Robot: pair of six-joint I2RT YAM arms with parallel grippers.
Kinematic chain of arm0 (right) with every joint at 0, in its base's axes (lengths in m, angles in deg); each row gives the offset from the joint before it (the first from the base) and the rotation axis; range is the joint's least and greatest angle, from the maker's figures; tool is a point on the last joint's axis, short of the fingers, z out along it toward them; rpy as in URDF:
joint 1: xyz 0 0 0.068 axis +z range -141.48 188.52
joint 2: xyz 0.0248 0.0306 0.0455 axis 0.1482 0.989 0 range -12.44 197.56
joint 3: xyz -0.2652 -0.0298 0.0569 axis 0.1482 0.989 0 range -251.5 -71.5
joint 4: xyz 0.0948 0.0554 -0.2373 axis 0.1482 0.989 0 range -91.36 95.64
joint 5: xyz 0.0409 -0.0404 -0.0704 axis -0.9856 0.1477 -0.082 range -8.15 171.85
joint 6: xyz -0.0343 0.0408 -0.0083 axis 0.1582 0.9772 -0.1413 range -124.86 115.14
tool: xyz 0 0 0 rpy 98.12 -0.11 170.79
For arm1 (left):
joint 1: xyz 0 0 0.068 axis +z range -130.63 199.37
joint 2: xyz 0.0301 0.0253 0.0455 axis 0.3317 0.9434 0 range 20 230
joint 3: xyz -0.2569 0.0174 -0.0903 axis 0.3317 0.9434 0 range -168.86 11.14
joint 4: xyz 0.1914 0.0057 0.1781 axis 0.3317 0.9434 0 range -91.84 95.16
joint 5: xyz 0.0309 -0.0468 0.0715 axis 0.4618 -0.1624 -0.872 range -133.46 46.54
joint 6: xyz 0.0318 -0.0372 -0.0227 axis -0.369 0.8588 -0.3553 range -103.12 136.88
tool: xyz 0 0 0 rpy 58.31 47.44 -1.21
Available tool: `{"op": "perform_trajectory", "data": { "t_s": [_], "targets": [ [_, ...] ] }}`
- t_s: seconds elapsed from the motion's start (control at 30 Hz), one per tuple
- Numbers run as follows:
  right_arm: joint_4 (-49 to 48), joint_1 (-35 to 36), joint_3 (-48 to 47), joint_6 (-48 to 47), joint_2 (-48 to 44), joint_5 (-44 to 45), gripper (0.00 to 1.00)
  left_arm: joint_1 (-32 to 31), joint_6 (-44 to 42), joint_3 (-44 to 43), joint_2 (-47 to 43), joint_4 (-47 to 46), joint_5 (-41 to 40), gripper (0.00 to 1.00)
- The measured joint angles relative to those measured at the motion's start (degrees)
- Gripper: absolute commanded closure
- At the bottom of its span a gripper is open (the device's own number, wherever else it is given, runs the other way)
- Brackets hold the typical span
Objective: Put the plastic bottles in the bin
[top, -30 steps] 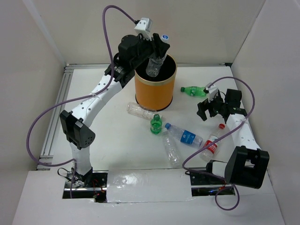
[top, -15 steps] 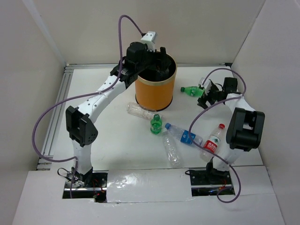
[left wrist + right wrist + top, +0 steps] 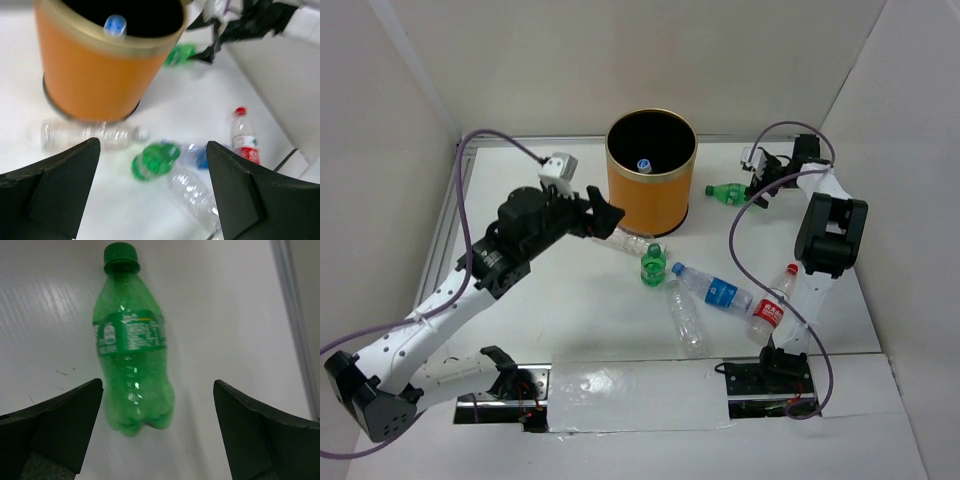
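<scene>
Jaws are gaping wide and empty on each arm: right claw [image 3: 158,384] facing the green plastic bottle [image 3: 132,370] lying at 3 o'clock of the orange cylindrical bin [image 3: 650,195], left claw [image 3: 152,144] at 8 o'clock. Risk: off-centre pinch squirting the bottle across the white counter [image 3: 570,300].

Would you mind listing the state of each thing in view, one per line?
bin, upright, blue-capped bottle inside
lying green bottle, on its side, capped
standing green bottle, upright
clear bottle, on its side beside bin
left gripper, open, empty
right gripper, open, empty
</scene>
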State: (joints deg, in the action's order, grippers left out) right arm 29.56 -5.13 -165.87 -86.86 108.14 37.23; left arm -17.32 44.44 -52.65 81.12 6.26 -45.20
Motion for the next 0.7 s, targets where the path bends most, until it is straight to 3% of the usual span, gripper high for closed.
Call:
{"op": "perform_trajectory", "data": {
  "t_s": [0.17, 0.3, 0.4, 0.43, 0.47, 0.6, 0.7],
  "targets": [
    [4.90, 2.01, -2.40, -1.36, 5.22, 0.74, 0.03, 0.46, 7.34, 12.17, -4.52, 3.13, -3.26, 0.00],
    [4.31, 5.01, -2.56, 0.55, 7.10, 3.45, 0.13, 1.99, 14.38, 17.49, -5.70, 4.42, -4.39, 0.00],
    [4.39, 6.36, -3.65, 2.45, 7.91, 4.17, 0.51, 3.98, 19.26, 18.47, -5.20, 4.37, -4.22, 0.00],
    [4.48, 6.67, -3.80, 2.05, 8.02, 4.15, 0.51, 4.44, 20.37, 18.47, -4.85, 4.28, -4.00, 0.00],
    [4.83, 6.71, -4.11, 2.23, 8.00, 4.15, 0.63, 5.42, 21.84, 18.45, -4.22, 4.24, -3.63, 0.00],
    [9.18, 5.75, -4.09, 1.81, 6.88, 3.13, 0.81, 9.03, 27.61, 18.40, -0.33, 4.17, -1.31, 0.00],
    [14.05, 3.80, -2.99, 2.23, 1.97, -0.11, 0.81, 11.41, 33.40, 18.23, 3.91, 3.91, -0.13, 0.00]
  ]
}}
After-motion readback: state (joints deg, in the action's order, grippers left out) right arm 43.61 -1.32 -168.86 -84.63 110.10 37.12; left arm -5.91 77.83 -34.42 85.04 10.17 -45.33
